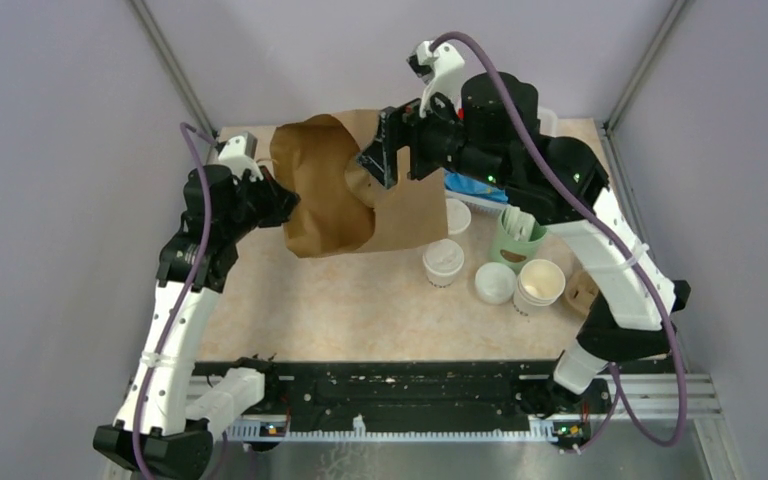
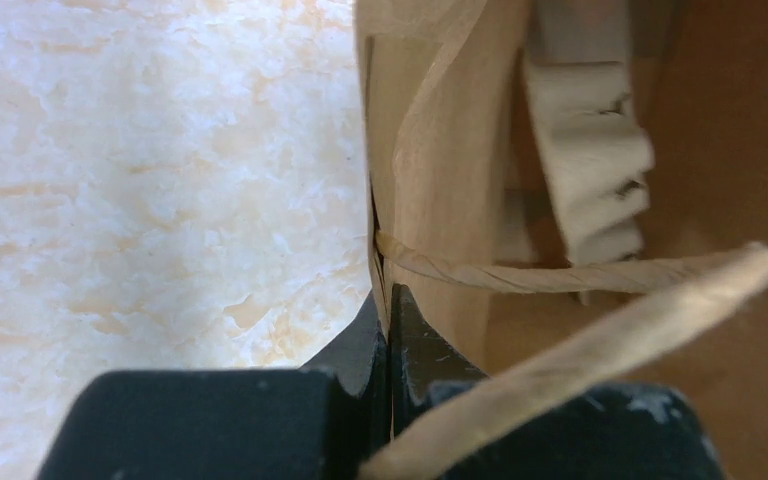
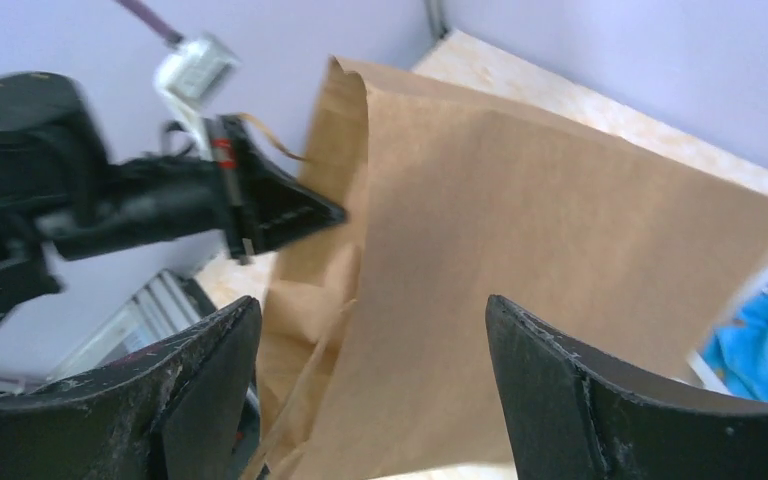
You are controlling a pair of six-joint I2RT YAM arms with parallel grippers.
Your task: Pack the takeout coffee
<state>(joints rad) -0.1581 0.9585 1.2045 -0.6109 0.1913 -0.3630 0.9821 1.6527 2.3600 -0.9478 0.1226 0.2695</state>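
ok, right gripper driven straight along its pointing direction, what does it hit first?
The brown paper bag: its wall fills the view between the right gripper's open jaws. Likely near the mouth, though depth is unclear.

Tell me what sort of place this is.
Probably a robot test cell rather than a real café: plain grey walls box in a small marble-look table, set with a paper bag and cups.

Soft, even light comes from overhead; the pale surface (image 1: 360, 300) is bright, with only faint shadows. Close up, the bag handle (image 2: 600, 340) blurs, and the left gripper looks soft-edged before the sharper paper bag (image 3: 520, 230).
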